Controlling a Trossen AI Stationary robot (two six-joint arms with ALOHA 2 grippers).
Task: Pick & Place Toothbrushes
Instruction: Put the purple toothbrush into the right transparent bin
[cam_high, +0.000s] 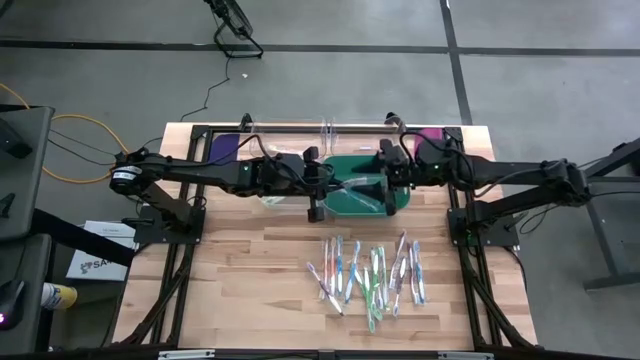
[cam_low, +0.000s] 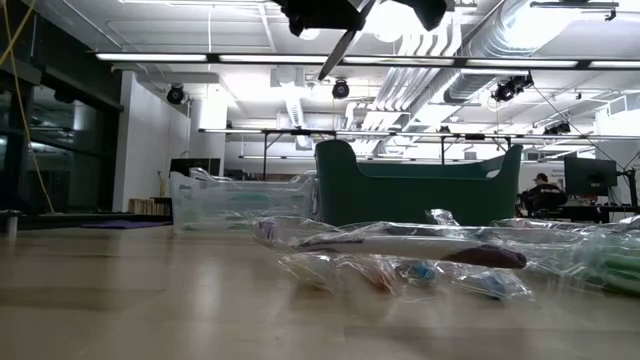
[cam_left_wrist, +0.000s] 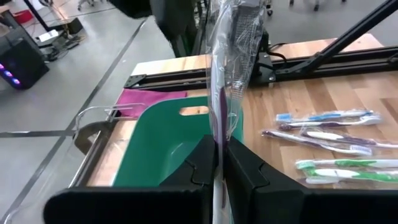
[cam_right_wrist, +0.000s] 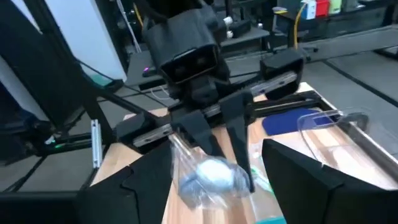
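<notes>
Wrapped toothbrushes (cam_high: 368, 275) scattered flat on table's near side, one purple toothbrush (cam_left_wrist: 221, 118) upright over green bin

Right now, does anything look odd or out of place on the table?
Only the loose toothbrushes, scattered askew in wrappers on the table. The left gripper holds one wrapped toothbrush over the green bin.

Nothing fully readable. On the floor left of the counter (cam_high: 250, 250), a white sheet (cam_high: 95, 255) with dark print, only a fragment like "SA" made out, rest too small. No legible wording on the wrapped toothbrushes (cam_high: 370, 272), the green bin (cam_high: 365, 190) or the arms. No signs or numbers legible in the room beyond.
</notes>
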